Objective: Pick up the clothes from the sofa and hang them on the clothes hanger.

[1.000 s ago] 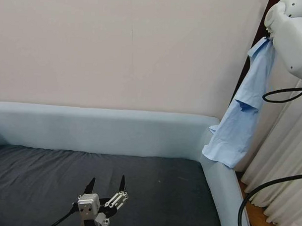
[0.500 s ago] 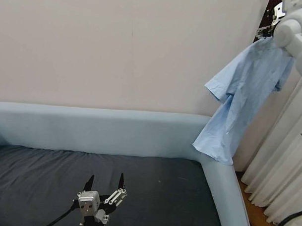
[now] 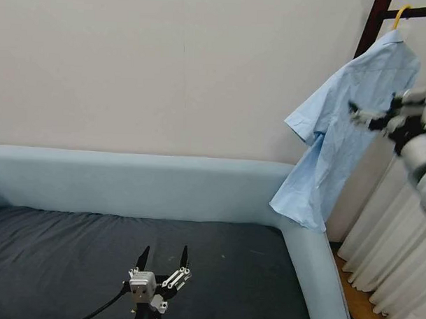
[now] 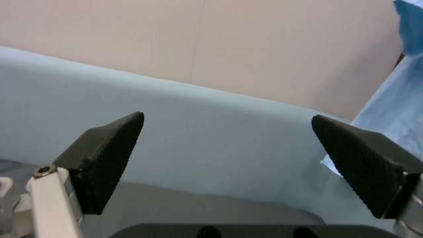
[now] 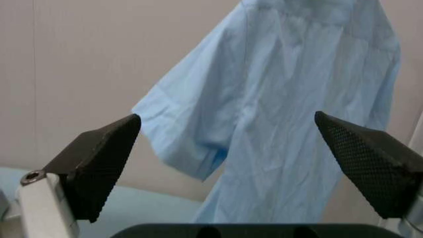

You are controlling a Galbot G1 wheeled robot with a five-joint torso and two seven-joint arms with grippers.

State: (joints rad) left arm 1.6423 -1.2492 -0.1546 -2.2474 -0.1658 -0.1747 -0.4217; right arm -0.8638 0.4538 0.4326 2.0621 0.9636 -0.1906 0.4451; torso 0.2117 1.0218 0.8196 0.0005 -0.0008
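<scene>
head view, near to far. left tool [image 3: 164, 251] at 6 o'clock, low over the dark seat cushion [image 3: 55, 255] of the sofa [image 3: 163, 186], fingers spread wide, holding nothing, idle. right tool [image 3: 380, 115] at 3 o'clock, raised, just in front of the blue shirt [image 3: 336, 143]. its wrist view shows both fingers well apart with no cloth between them, so it is open and empty. shirt is at 2 o'clock, off the cushion, hanging from a yellow hanger [image 3: 401, 12] hooked on the dark rack [image 3: 367, 26] at 1 o'clock. one sleeve sticks out toward the wall, and the hem drops to the sofa's corner arm; cannot tell if it touches. judgement: the hang looks done, and the step in hand is clearing the right tool. to do it well, keep the fingers wide, back straight out away from the cloth, avoid the sleeve and side seam, and put no sideways pull on the hook. count: shirts 1, hangers 1, racks 1, sofas 1, tools 2. no other garment seen on the cushion.
</scene>
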